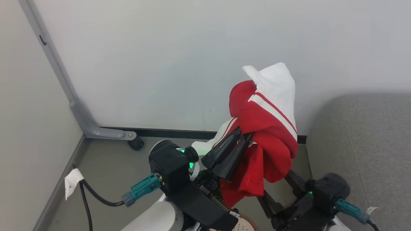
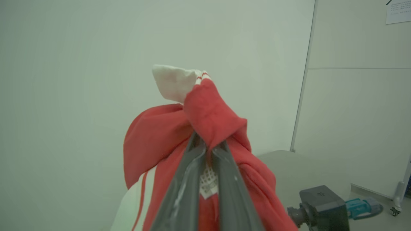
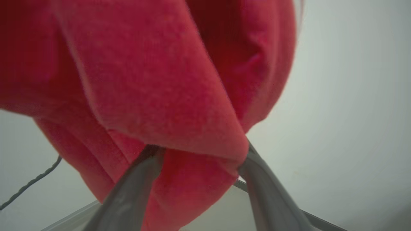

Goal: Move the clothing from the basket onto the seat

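Observation:
My left gripper (image 1: 243, 136) (image 2: 208, 145) is shut on the clothing (image 1: 266, 128) (image 2: 212, 115), a red and white garment with white stripes, and holds it up in front of the white wall. The fabric hangs down over my left fingers. My right gripper (image 1: 273, 187) (image 3: 199, 160) sits lower right, open, its two fingers (image 3: 266, 189) spread wide with the hanging red cloth (image 3: 160, 96) draped over their tips. The grey seat (image 1: 362, 144) lies to the right. A small piece of the basket's (image 1: 245, 224) cream perforated wall and brown rim shows at the bottom edge, below the garment.
A white wall (image 1: 192, 48) with a black baseboard stands close behind. At its left a grey metal leg ends in a caster (image 1: 136, 143). A black cable (image 1: 93, 195) with a white tag hangs from my left wrist camera at the left.

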`<state>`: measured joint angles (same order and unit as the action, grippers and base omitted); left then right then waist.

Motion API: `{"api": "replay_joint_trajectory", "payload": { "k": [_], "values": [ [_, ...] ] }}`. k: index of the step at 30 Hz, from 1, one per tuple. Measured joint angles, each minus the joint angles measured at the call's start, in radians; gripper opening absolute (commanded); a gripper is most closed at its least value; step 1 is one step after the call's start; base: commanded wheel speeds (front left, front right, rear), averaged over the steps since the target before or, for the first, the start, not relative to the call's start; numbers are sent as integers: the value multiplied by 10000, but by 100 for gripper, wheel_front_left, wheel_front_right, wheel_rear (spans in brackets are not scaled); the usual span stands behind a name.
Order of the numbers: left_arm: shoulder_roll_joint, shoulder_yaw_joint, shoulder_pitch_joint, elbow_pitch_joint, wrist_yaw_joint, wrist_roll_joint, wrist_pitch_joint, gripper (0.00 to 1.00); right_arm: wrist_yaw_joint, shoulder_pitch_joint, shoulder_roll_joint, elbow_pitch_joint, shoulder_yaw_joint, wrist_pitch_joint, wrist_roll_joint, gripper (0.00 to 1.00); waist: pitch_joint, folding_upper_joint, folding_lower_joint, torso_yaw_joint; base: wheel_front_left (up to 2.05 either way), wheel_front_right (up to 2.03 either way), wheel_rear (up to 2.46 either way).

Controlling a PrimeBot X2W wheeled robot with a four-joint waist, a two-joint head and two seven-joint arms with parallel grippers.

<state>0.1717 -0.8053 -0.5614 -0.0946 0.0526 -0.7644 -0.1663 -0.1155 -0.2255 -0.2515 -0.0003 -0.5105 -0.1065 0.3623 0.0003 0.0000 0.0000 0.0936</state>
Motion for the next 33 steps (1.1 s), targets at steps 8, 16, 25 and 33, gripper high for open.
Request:
{"api": "replay_joint_trajectory", "payload": {
  "k": [8,16,25,33],
  "values": [
    [12,-96,14,-71,0,0,199,0,-79,-790,201,86,-1124,159,307,58,26,0,1,88,0,0,0],
    [19,-107,15,-48,2,-4,286,0,-79,-1266,17,90,-1799,61,976,0,42,0,1,178,0,0,0],
    [75,29,100,-48,167,-4,330,100,-79,-1350,-190,146,-1927,-186,1323,0,61,0,1,139,0,0,0],
    [232,276,434,213,460,148,328,100,-79,-1350,-232,295,-1661,-410,1407,0,98,1,1,22,0,0,0]
  ]
}}
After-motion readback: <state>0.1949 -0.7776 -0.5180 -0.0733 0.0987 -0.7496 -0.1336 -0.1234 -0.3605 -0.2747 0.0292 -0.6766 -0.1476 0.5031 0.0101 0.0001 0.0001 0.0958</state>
